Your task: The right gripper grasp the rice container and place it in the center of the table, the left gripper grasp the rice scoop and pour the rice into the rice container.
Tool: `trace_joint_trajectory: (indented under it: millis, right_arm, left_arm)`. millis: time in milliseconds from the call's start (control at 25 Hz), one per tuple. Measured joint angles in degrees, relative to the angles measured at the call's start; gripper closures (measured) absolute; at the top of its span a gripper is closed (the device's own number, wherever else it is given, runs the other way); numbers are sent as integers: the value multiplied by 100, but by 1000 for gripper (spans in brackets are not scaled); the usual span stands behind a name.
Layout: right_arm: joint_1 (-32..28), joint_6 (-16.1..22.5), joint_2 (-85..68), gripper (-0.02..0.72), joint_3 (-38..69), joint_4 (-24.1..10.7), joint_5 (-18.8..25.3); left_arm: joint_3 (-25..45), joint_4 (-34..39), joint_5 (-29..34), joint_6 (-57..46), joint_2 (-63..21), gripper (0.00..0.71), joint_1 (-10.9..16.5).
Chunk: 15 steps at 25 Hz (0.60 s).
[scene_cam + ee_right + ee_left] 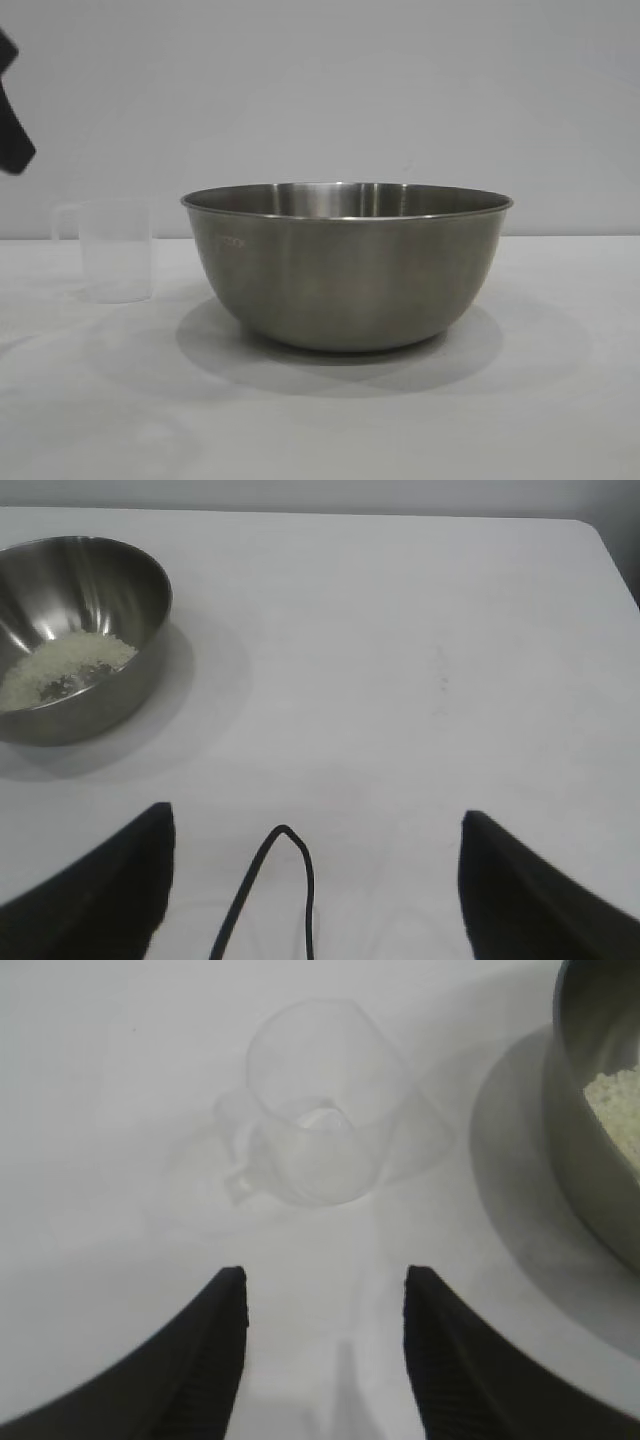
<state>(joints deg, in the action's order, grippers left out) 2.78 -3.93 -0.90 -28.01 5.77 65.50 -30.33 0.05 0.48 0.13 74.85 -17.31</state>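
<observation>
Standing empty beside rice container (345, 270), rice scoop (116, 250), left gripper (325, 1305) jaws open above, right gripper (315, 830) jaws wide, arms mostly cropped

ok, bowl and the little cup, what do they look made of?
Rice container: looks like brushed stainless steel, a dull grey sheen with soft reflections and a thin rolled rim. Rice scoop: most likely clear plastic, translucent and slightly frosted, the table showing through its wall, with a moulded loop handle; glass can't be fully ruled out.
</observation>
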Motion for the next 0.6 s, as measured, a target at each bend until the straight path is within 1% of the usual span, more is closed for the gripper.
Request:
trace_joint_trajectory:
  millis: [120,280,400,560,600]
  right_arm:
    - [0,0,0,202,0,0,0]
    - [0,0,0,202,0,0,0]
    - [0,0,0,202,0,0,0]
    - [0,0,0,202,0,0,0]
    - [0,0,0,202,0,0,0]
  left_arm:
    - [-426,111,1111,0,-347,399,0]
    - [-822,146,2602,42,-869,399,0]
    - [-938,-25,3412,363,-1391,399,0]
    - [-938,-208,4141,531,-2265,399,0]
    - [-938,-216,4283,578,-2498,353,0]
